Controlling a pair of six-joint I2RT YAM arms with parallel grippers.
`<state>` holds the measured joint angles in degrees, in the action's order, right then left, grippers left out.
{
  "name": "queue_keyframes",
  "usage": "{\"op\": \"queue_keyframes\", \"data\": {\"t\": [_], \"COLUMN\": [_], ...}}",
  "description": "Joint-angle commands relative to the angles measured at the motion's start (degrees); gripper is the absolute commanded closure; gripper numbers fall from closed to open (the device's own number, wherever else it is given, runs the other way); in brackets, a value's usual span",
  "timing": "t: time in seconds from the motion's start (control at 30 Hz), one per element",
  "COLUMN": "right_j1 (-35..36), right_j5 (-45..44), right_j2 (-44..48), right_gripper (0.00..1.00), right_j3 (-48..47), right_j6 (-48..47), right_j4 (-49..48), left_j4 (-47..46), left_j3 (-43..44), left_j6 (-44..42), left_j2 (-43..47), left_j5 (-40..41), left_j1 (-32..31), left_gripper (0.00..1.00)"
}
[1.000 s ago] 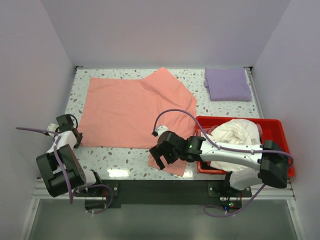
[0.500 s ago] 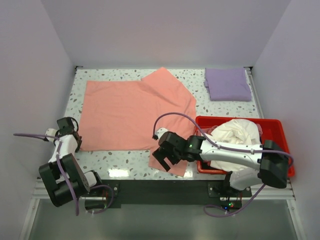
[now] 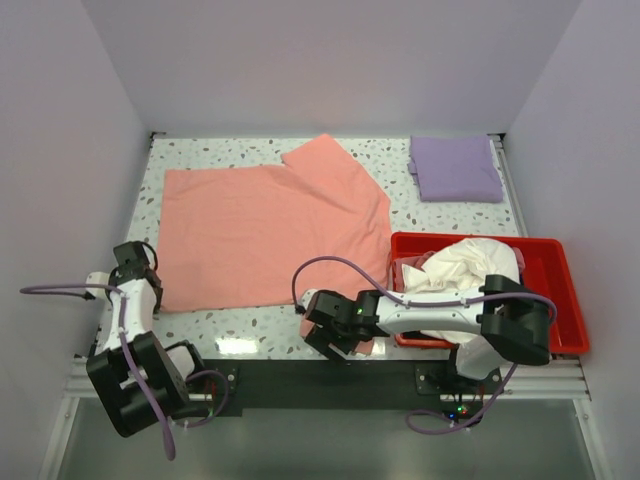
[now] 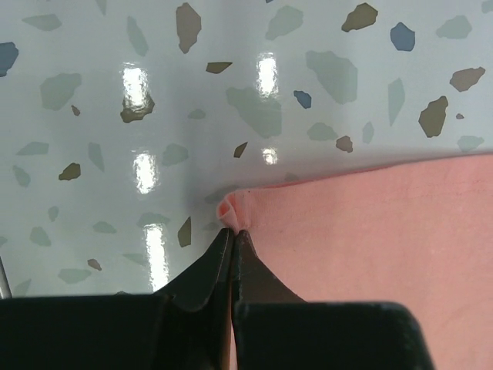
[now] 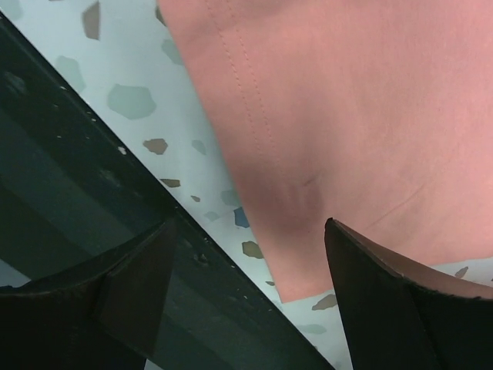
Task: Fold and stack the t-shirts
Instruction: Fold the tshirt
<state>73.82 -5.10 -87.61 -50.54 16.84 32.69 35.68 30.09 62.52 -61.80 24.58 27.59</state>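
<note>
A salmon-pink t-shirt (image 3: 270,225) lies spread flat over the middle of the table. My left gripper (image 3: 148,285) is at its near left corner. In the left wrist view that gripper (image 4: 233,230) is shut on a small pinch of the pink cloth (image 4: 370,223). My right gripper (image 3: 335,342) hovers over the shirt's near right flap at the table's front edge. It stands open (image 5: 250,225), with the pink hem (image 5: 308,154) lying between its fingers. A folded lavender t-shirt (image 3: 455,168) rests at the far right. A crumpled cream-white t-shirt (image 3: 465,268) fills the bin.
The red plastic bin (image 3: 562,300) stands at the near right, close beside my right arm. The table's dark front rail (image 5: 92,200) runs directly under the right gripper. White walls close in the table on the left, far and right sides.
My left gripper closed on the shirt's corner and drew it toward the near left, straightening the left edge. My right gripper moved nearer, to the front edge, its jaws narrowing slightly.
</note>
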Motion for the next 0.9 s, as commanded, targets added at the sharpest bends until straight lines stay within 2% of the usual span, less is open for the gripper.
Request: {"op": "queue_keyframes", "data": {"t": [0.0, 0.03, 0.17, 0.47, 0.6, 0.63, 0.7, 0.8, 0.83, 0.87], "right_j1": [-0.1, -0.1, 0.0, -0.2, -0.1, -0.2, -0.1, -0.2, -0.1, -0.1], "right_j5": [-1.6, -1.8, -3.0, -5.1, -4.0, -3.6, -3.2, -3.3, -3.2, -3.6], "right_j2": [0.7, 0.8, 0.5, -0.4, -1.0, -1.2, -1.6, -1.8, -1.6, -1.2], "right_gripper": [0.2, 0.25, 0.32, 0.36, 0.51, 0.6, 0.67, 0.83, 1.0, 1.0], "right_j3": [1.1, 1.6, 3.0, 4.2, 4.1, 4.1, 4.1, 3.5, 3.2, 2.9], "right_j6": [-0.3, -0.3, 0.6, 5.0, 5.0, 5.0, 4.9, 5.4, 5.4, 5.5], "right_j4": [-1.9, -2.4, -1.5, 1.1, 0.5, -0.2, -0.5, 0.4, 0.7, 1.0], "left_j4": [2.7, 3.0, 4.1, 4.7, 4.1, 4.2, 4.5, 4.7, 4.7, 4.9], "left_j3": [-0.5, -0.6, -0.7, 0.5, 0.4, 0.5, 0.5, 0.5, 0.5, 0.5], "left_j6": [2.8, 3.0, 4.4, 4.9, 4.9, 5.0, 5.2, 5.4, 5.5, 5.8], "left_j2": [2.3, 2.5, 2.1, 1.2, 0.7, 0.7, 0.8, 1.1, 1.2, 1.4], "left_j5": [3.3, 3.5, 4.1, 6.0, 6.0, 6.0, 6.4, 6.4, 6.3, 6.4], "left_j1": [0.5, 0.5, 0.4, 0.5, 0.5, 0.5, 0.6, 0.6, 0.6, 0.5], "left_gripper": [1.0, 1.0, 1.0, 1.0, 1.0, 1.0, 1.0, 1.0, 1.0, 1.0]}}
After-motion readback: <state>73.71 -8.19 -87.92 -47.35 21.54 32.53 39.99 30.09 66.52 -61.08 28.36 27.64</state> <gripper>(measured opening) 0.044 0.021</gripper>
